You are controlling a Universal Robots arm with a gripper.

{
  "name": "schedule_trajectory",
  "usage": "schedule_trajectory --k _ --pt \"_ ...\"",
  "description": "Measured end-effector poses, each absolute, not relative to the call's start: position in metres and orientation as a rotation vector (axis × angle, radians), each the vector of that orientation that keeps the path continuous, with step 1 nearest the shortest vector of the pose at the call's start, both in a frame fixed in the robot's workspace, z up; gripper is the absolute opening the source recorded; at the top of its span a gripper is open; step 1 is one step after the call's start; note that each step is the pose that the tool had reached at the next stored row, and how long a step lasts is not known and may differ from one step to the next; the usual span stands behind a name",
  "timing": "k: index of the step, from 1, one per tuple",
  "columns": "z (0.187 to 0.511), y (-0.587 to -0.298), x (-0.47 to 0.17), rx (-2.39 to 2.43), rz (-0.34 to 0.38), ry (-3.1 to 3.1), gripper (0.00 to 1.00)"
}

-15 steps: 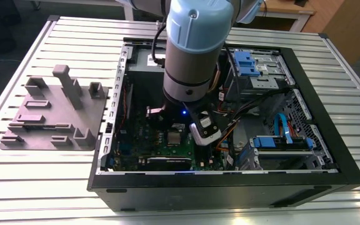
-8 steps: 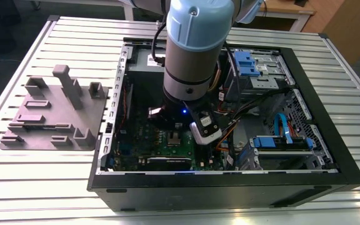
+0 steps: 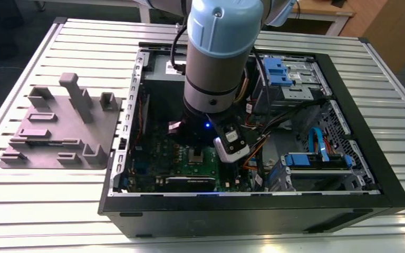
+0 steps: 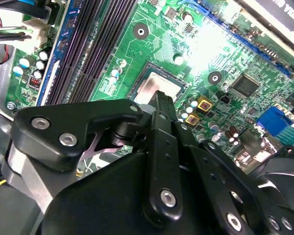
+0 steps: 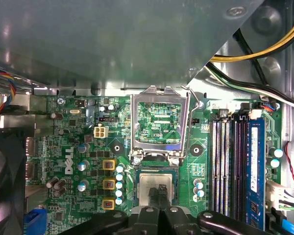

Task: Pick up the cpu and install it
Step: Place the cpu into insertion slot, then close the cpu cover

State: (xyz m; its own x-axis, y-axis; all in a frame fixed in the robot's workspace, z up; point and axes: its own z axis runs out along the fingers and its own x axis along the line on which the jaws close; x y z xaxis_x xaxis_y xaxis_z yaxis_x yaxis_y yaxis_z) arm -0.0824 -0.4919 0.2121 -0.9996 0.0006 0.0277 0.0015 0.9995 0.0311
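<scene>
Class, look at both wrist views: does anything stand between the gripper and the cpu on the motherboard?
Nothing visible does. The gripper is right at the cpu, which lies in its socket on the motherboard. The socket frame is flipped open, clear of both.

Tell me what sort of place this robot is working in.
Probably a robotics lab or test bench: an opened computer case lies on a slatted aluminium table, beside a grey parts fixture.

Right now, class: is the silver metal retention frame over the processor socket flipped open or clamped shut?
Open. The silver metal retention frame stands swung back, and the small silvery square cpu lies uncovered in the socket.
</scene>
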Motion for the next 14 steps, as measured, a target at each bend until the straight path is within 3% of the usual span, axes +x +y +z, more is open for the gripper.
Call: schedule_trajectory --k 14 --pt "0.2129 -0.4919 -0.0825 -0.002 -0.048 -3.113 0.10"
